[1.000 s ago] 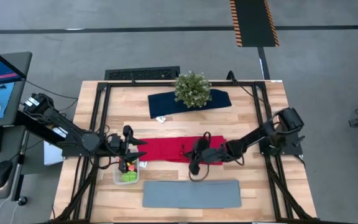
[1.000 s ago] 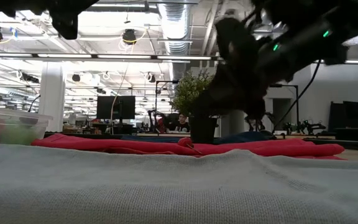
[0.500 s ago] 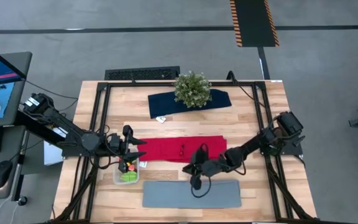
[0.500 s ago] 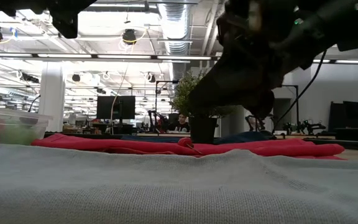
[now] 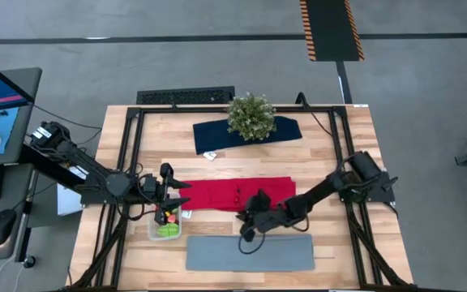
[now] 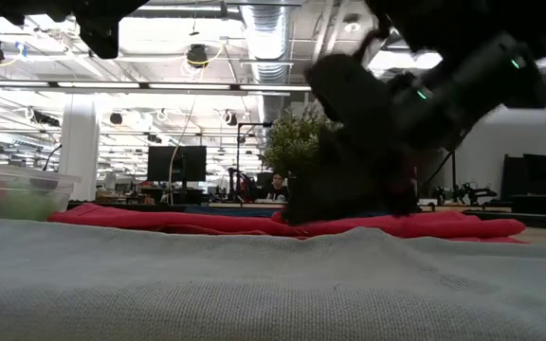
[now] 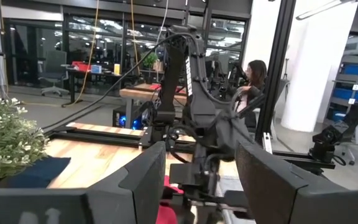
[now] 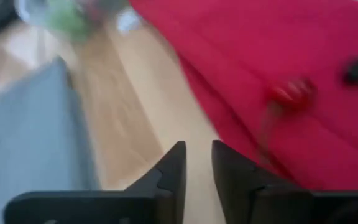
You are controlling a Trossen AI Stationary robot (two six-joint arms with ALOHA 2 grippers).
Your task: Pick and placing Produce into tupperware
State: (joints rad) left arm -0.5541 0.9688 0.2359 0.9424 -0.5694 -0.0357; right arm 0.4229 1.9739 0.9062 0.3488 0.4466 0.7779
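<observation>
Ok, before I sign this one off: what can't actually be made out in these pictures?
- Tupperware contents: high view too small to count or name the pieces; left gripper covers part.
- Same tupperware, low view: cut off by the frame edge.
- Right gripper: its wrist view is motion-blurred; a red piece and a dark piece on the red cloth can't be identified.
- Low view: that arm is a dark blur, fingertips indistinct.

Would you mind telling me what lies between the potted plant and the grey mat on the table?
In the high view, the red cloth lies between the potted plant and the grey mat, with bare wooden table on either side of it.
</observation>
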